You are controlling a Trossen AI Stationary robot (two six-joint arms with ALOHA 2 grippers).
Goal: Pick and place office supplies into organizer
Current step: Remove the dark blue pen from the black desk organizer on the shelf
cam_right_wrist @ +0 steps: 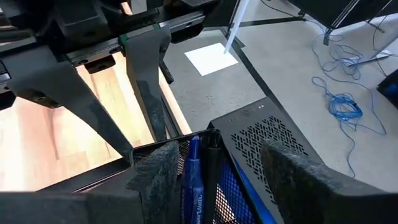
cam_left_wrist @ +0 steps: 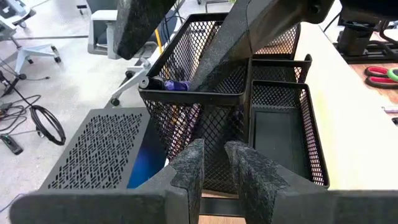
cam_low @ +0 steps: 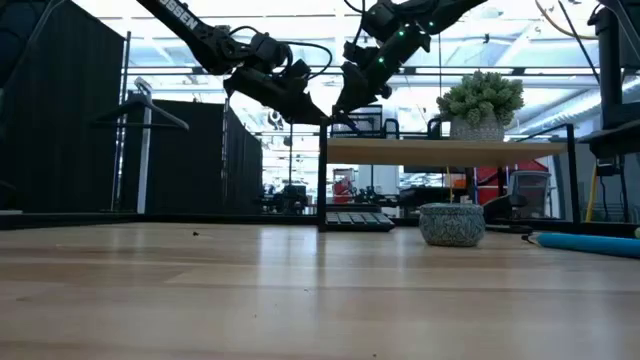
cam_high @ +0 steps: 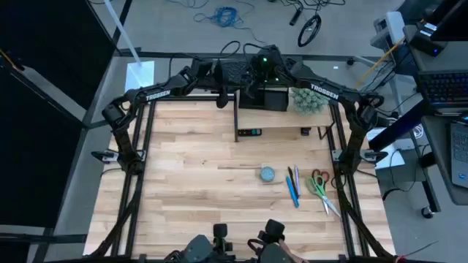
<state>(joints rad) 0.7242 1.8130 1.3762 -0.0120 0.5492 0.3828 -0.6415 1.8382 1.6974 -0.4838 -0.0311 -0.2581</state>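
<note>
Wooden table [cam_high: 205, 190] fills the high view, with a shelf riser [cam_high: 281, 120] at its far edge and both arms folded in over the riser's top. Black mesh, the organizer [cam_left_wrist: 273, 124] sits up there, its low compartment bare in the left wrist view. Out on the table lie the remaining supplies: scissors [cam_high: 320, 188], a few pens [cam_high: 293, 184] just beside them, and the disc [cam_high: 267, 174] near the pens. Over the organizer's tall cup, the right gripper [cam_right_wrist: 217, 168] has its fingers spread wide either side of a blue pen [cam_right_wrist: 191, 174] standing in it; whether the pads touch the pen I cannot tell, but it looks let go. Just beside the mesh, the left gripper [cam_left_wrist: 214, 165] has its fingers nearly closed on nothing. I judge at least two pens to be placed; the next move calls for lifting clear and reaching down for a pen on the table
</note>
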